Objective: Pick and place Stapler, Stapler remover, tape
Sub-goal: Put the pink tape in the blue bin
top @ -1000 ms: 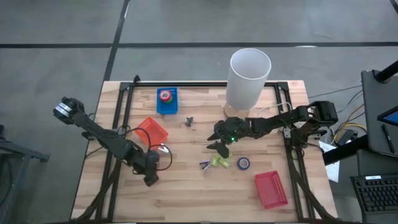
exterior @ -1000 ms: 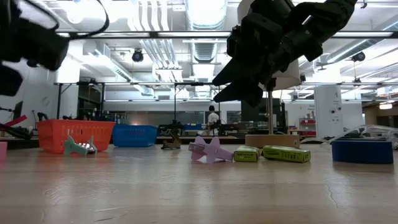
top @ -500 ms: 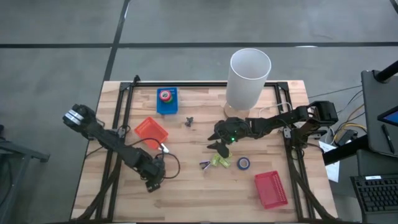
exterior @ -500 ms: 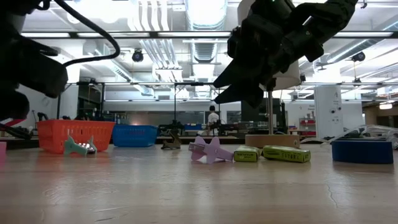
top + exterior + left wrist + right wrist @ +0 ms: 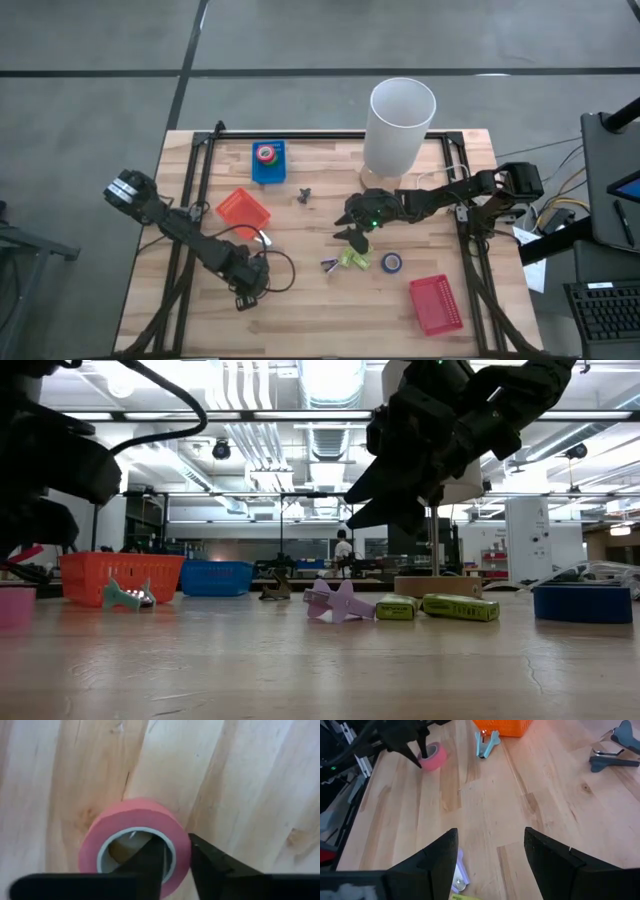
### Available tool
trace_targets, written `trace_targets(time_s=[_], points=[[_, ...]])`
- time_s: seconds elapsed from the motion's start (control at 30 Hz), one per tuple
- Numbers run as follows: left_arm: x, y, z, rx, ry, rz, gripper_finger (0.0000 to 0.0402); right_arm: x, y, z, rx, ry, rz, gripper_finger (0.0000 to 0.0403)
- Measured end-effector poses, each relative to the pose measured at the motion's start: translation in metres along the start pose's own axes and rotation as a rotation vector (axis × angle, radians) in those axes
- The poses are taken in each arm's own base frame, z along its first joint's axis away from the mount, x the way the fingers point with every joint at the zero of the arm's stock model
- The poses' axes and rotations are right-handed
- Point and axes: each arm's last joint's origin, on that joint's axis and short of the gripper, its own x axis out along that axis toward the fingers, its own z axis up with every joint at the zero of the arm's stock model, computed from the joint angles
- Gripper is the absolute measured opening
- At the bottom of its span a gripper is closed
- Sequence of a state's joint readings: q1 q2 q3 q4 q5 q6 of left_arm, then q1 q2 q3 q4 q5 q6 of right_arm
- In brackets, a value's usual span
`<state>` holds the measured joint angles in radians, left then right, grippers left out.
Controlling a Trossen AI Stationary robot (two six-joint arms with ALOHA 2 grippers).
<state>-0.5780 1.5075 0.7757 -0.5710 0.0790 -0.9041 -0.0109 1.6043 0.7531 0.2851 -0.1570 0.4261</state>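
Observation:
A pink tape roll lies flat on the wood near the table's front left, and my left gripper stands over it, shut on its wall. The same roll shows in the right wrist view. A blue tape roll lies at mid-right, and a red one sits in the blue tray. A teal stapler remover lies by the orange basket, and a purple one lies beside yellow-green pieces. My right gripper hangs open above those pieces. My left gripper holds the pink roll by its wall, on the side nearest the fingers. One finger is inside the hole and the other is outside. The fingers come from above, pointing down. The roll lies flat on the table.
A tall white cylinder stands at the back, right of centre. A red basket sits at the front right. A small dark grey piece lies mid-table. Black frame rails run along both table sides.
My left gripper has come down and a little toward the table's right, onto the pink tape roll. The roll has slid slightly along the table. My right gripper has kept still.

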Motion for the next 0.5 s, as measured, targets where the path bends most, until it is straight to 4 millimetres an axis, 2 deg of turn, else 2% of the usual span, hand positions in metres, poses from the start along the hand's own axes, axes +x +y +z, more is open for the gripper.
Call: trace_targets(time_s=[0.1, 0.33, 0.5], points=[[-0.001, 0.001, 0.002, 0.030, -0.013, 0.008, 0.0040, 0.000, 0.000, -0.001, 0.009, 0.009, 0.006, 0.0219], [-0.012, -0.003, 0.019, 0.106, -0.117, 0.030, 0.0041, 0.000, 0.000, -0.002, 0.022, 0.033, 0.019, 0.0219], [-0.033, -0.009, 0.042, 0.187, -0.182, 0.012, 0.0070, 0.000, 0.000, -0.002, 0.022, 0.033, 0.020, 0.0219]])
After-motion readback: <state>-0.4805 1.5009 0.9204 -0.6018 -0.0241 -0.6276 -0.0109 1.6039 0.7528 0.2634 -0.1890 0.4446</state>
